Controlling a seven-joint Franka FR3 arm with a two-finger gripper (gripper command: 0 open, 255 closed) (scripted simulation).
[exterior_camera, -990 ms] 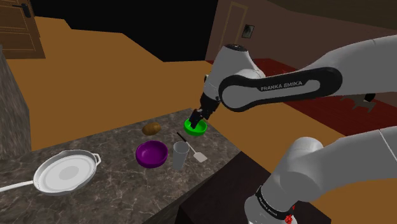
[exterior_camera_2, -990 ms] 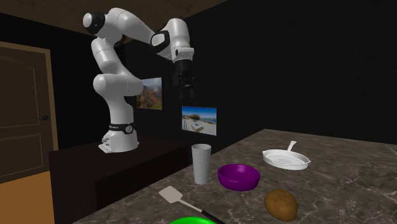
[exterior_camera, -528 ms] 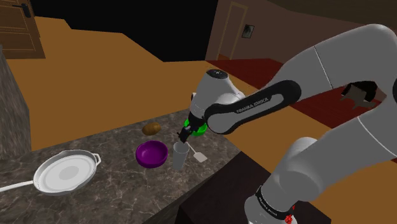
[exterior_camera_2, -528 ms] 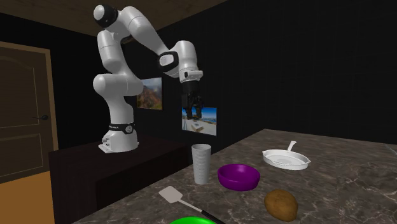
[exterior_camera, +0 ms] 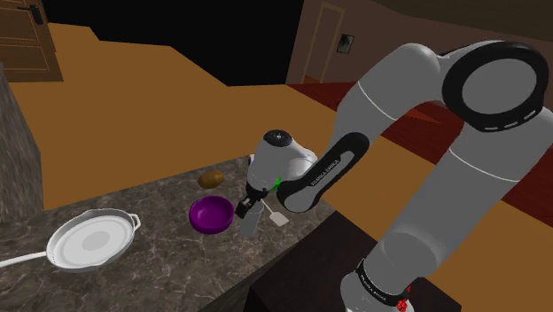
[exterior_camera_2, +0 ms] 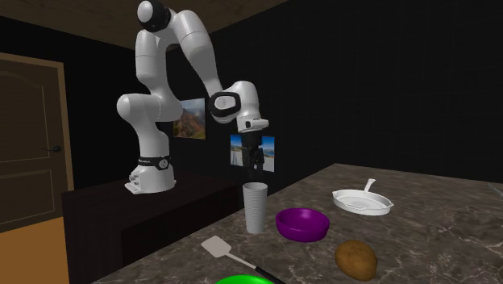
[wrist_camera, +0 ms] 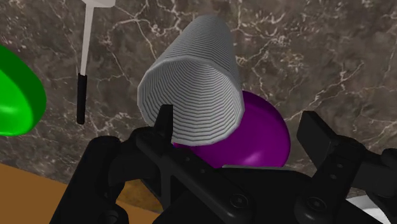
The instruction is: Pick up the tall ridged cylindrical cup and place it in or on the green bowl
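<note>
The white arm [exterior_camera_2: 145, 109] reaches over the marble counter [exterior_camera_2: 435, 242], which bears a purple bowl [exterior_camera_2: 302, 223], the green bowl [wrist_camera: 16, 95] and, just beside the purple one, the upright grey ridged cup [exterior_camera_2: 255, 207]. A spatula [exterior_camera_2: 222, 248] lies between cup and green bowl. The black gripper [exterior_camera_2: 255, 168] hangs just above the cup's rim, its 2 fingers spread, clasping nothing.

A dark, veined marble counter [exterior_camera: 151, 266] stands over an orange-brown floor [exterior_camera: 133, 115] — a panelled wooden door [exterior_camera_2: 28, 137] to one side, framed landscape pictures [exterior_camera_2: 195, 121] against a black area.
</note>
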